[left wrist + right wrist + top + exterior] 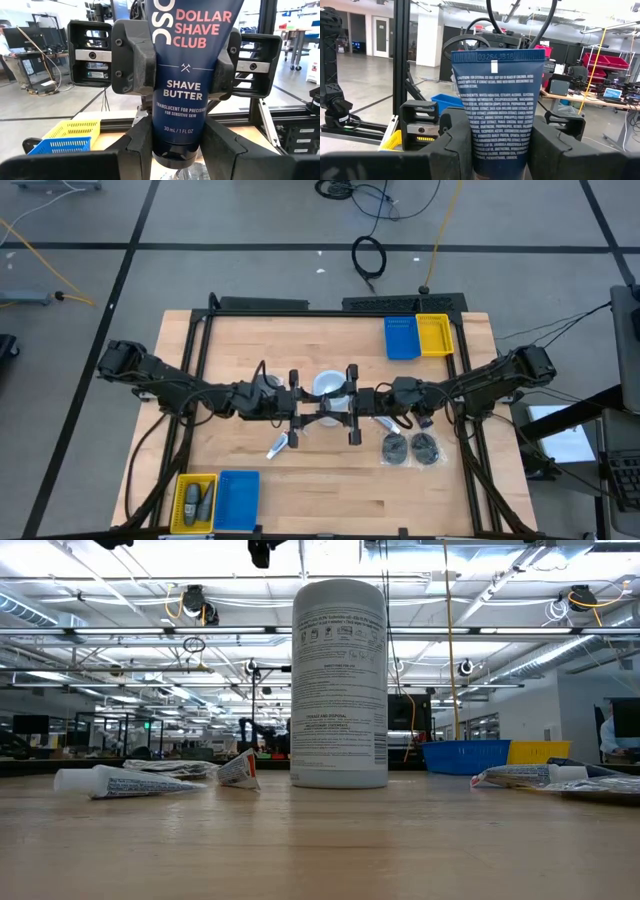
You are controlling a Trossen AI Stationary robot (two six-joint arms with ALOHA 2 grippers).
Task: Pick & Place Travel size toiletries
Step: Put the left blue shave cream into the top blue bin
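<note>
A dark blue shave-butter tube (181,85) stands upright in the air above the table's middle, cap (175,159) down and crimped end (497,55) up. Both grippers are shut on it, meeting nose to nose: my left gripper (300,408) (175,145) from the left, my right gripper (350,405) (497,150) from the right. On the table lie white tubes (280,445) (385,423) and two dark discs (395,448) (427,448). Dark items (195,500) rest in the near-left yellow tray (180,510). My left gripper pinches the tube's lower part, just above the cap (175,137), between its two fingers (140,147). The fingers come level from the table's left. The tube stands upright, lifted clear of the table. My right gripper pinches the tube's middle (180,65) between its two fingers (132,55), higher up than the left gripper's hold. The fingers come level from the table's right, on the tube's printed back (497,145). The crimped end rises above the fingers.
A tall white cylinder (330,385) (340,685) stands just behind the grippers. A blue tray (237,500) lies beside the near-left yellow one. Another blue tray (400,337) and yellow tray (433,335) sit at the far right. Bare wood shows at the near middle (330,500).
</note>
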